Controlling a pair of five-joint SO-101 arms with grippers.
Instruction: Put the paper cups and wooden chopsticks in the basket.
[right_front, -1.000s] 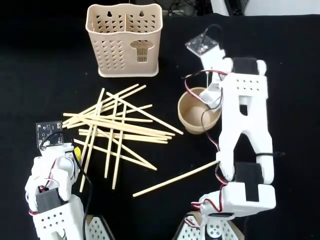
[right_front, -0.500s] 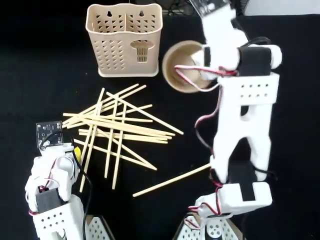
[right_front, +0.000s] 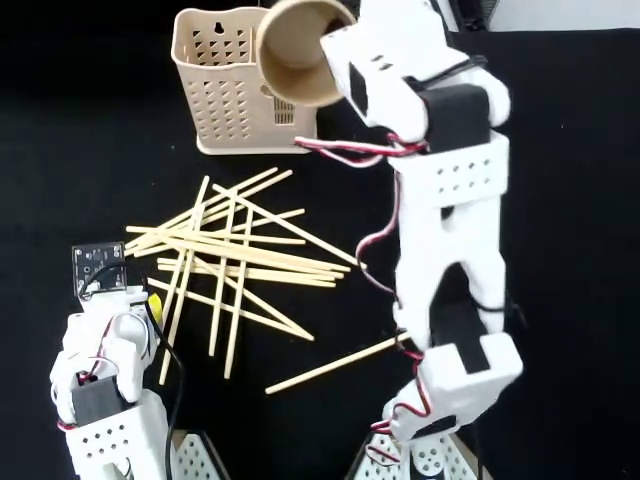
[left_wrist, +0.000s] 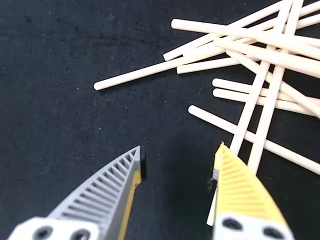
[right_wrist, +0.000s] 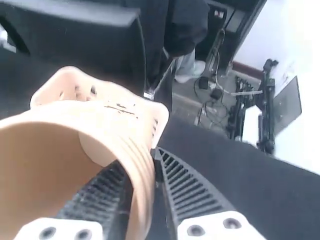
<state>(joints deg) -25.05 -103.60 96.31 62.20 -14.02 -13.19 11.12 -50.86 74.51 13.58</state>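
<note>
At the lower left of the high view, the left arm's gripper (left_wrist: 179, 150), one grey finger and one yellow, hangs open and holds nothing, low over the black cloth-covered table (right_front: 80, 150). In its wrist view the yellow finger's tip overlaps the near end of one stick from the loose pile of pale wooden chopsticks (right_front: 240, 255), which lie criss-crossed on the cloth at centre left of the frame. One more pale wooden chopstick (right_front: 335, 365) lies apart from the pile, slanting across the lower centre, with its right end just beside the right arm. That white arm stretches from the bottom edge up to the top centre of the frame, where the right gripper (right_front: 335, 60) is clamped on the wall of a tan paper cup (right_front: 295, 50), one finger inside the rim and one outside, as the right wrist view shows. The cup is lifted off the table and tilted, its mouth turned up and to the left, and it overlaps the upper right corner of the beige perforated plastic basket (right_front: 225, 90), which stands upright at the top of the frame.
</note>
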